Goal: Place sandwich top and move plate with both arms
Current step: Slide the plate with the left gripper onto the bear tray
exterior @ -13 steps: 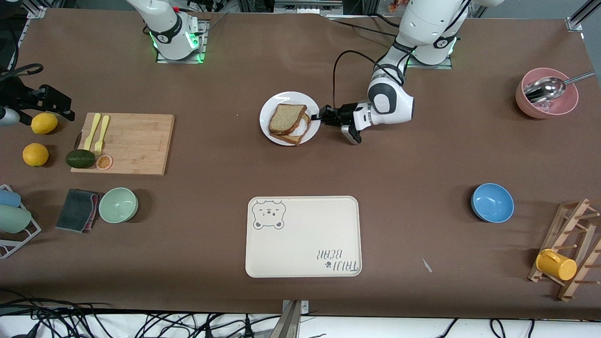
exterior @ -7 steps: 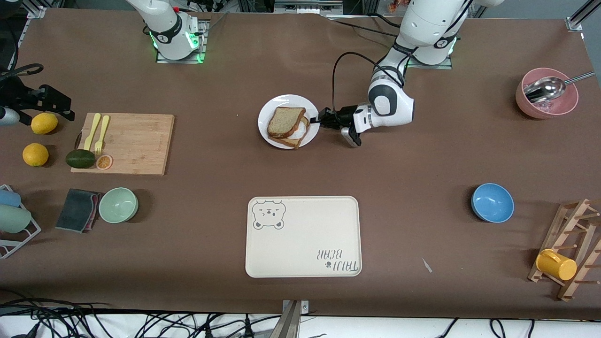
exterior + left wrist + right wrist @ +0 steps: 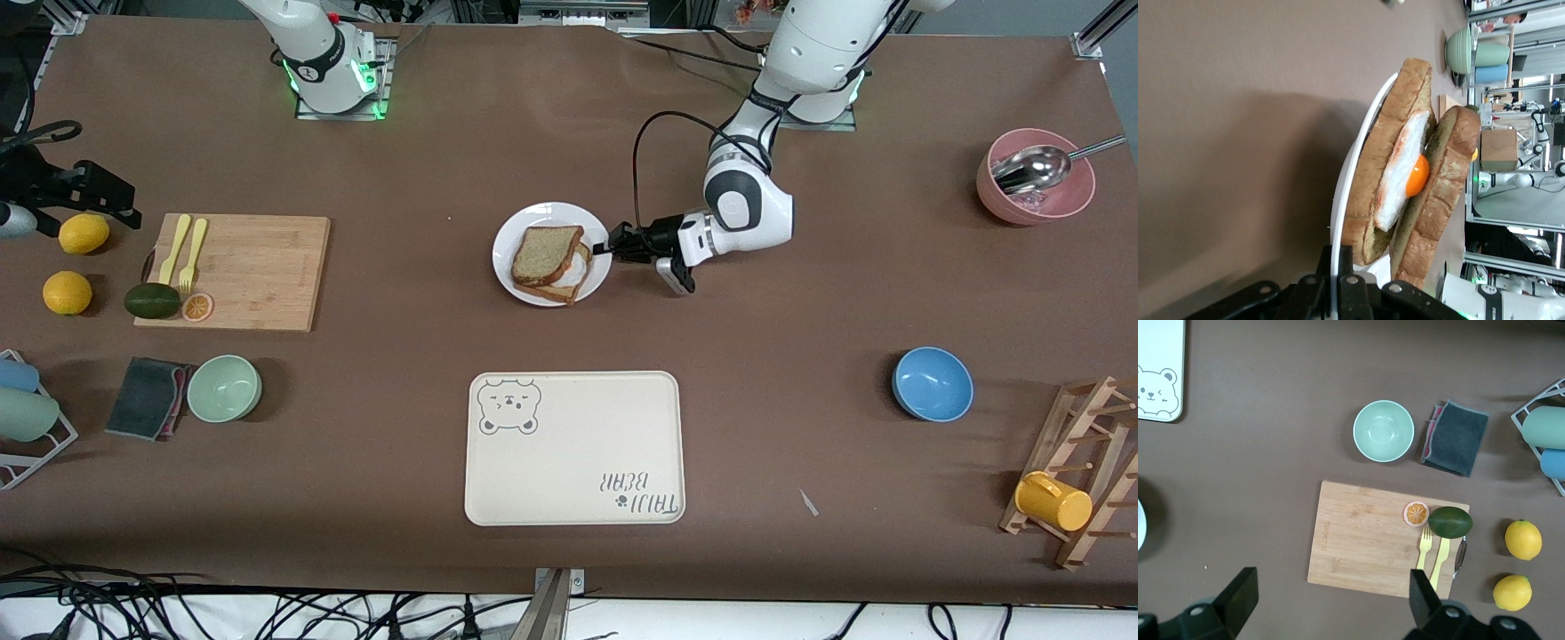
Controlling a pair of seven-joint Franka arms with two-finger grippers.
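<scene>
The white plate (image 3: 508, 233) carries a sandwich near the table's middle. The sandwich top (image 3: 544, 252), a speckled brown slice, lies on a lower slice with a fried egg (image 3: 1417, 175). My left gripper (image 3: 612, 246) is shut on the plate's rim at the edge toward the left arm's end. In the left wrist view the rim (image 3: 1353, 157) runs between the shut left gripper (image 3: 1336, 267), and the sandwich top (image 3: 1441, 180) leans over the egg. My right gripper (image 3: 1331, 593) is open and empty, high over the wooden cutting board (image 3: 1371, 537); it is at the left edge of the front view.
A cream bear tray (image 3: 574, 448) lies nearer the front camera than the plate. The cutting board (image 3: 233, 271) with a fork and a knife, an avocado and a green bowl (image 3: 224, 388) sit toward the right arm's end. A blue bowl (image 3: 932, 383) and pink bowl (image 3: 1034, 187) sit toward the left arm's end.
My left gripper has carried the plate and sandwich some way toward the bear tray, keeping its hold on the rim. The right arm's base has not moved.
</scene>
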